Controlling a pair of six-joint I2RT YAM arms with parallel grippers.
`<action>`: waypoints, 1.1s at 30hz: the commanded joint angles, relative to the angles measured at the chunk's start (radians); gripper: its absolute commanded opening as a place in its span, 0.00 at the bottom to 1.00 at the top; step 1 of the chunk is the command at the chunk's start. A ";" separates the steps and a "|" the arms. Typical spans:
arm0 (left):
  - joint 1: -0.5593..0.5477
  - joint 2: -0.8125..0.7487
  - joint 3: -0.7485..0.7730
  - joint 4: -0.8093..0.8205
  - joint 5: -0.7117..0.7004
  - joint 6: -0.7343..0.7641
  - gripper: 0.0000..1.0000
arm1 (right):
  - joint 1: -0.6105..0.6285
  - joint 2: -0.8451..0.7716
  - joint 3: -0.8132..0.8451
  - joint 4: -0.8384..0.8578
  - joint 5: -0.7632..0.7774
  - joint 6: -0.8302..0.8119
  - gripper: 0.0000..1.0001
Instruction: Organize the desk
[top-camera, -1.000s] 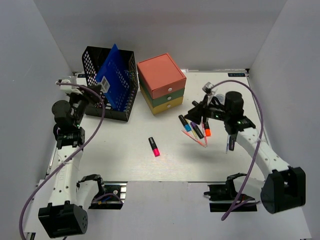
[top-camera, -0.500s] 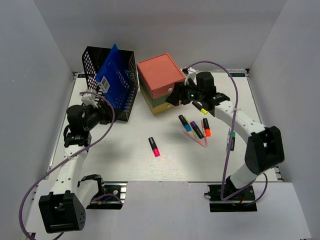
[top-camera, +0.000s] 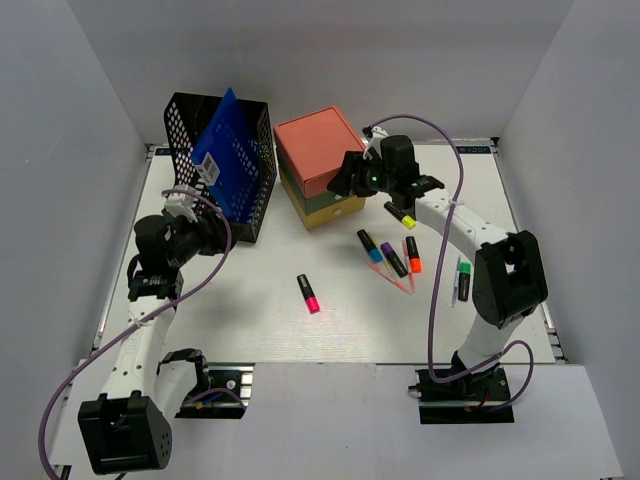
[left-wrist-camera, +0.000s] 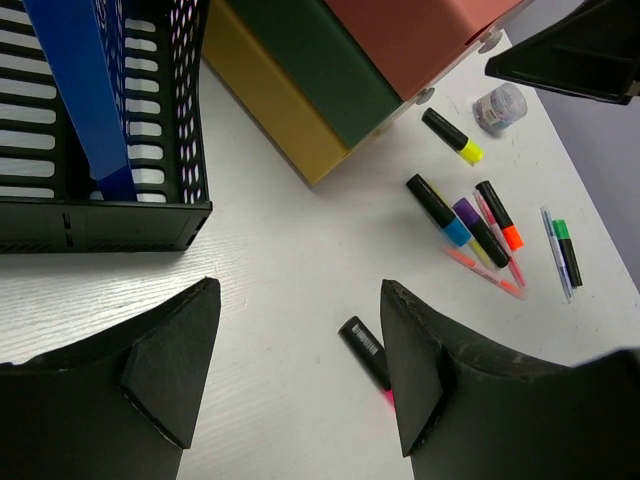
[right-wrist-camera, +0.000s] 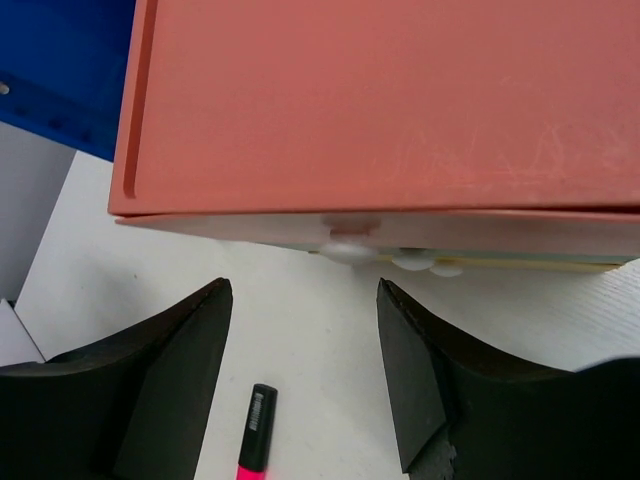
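Observation:
The desk (top-camera: 250, 320) is a wide white tabletop. My right gripper (top-camera: 348, 183) hangs open just in front of the coral-topped drawer box (top-camera: 322, 160). In the right wrist view the open gripper (right-wrist-camera: 305, 370) faces the box's white knobs (right-wrist-camera: 350, 250), with nothing between its fingers. My left gripper (top-camera: 208, 232) is open near the front of the black mesh holder (top-camera: 220, 165). In the left wrist view this gripper (left-wrist-camera: 300, 370) is empty, and a pink highlighter (left-wrist-camera: 365, 352) lies on the desk past its right finger.
A blue folder (top-camera: 225, 150) stands in the mesh holder. The pink highlighter (top-camera: 308, 293) lies mid-desk. Several markers (top-camera: 390, 255) lie right of centre, a yellow highlighter (top-camera: 400, 214) under my right arm, and pens (top-camera: 460, 280) further right. A small clear roll (left-wrist-camera: 498, 105) sits near the box.
My right arm swung from above the markers to the front of the drawer box. My left arm drew back from the mesh holder toward the near side. Both grippers opened wider.

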 joint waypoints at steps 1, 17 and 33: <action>-0.005 -0.035 -0.004 -0.013 -0.008 0.018 0.75 | -0.002 0.026 0.058 0.057 0.014 0.031 0.65; -0.005 -0.031 -0.004 -0.019 -0.002 0.023 0.75 | -0.004 0.049 0.059 0.120 0.096 0.025 0.55; -0.005 -0.034 -0.012 -0.001 0.033 0.023 0.75 | -0.007 -0.017 -0.054 0.163 0.126 0.022 0.26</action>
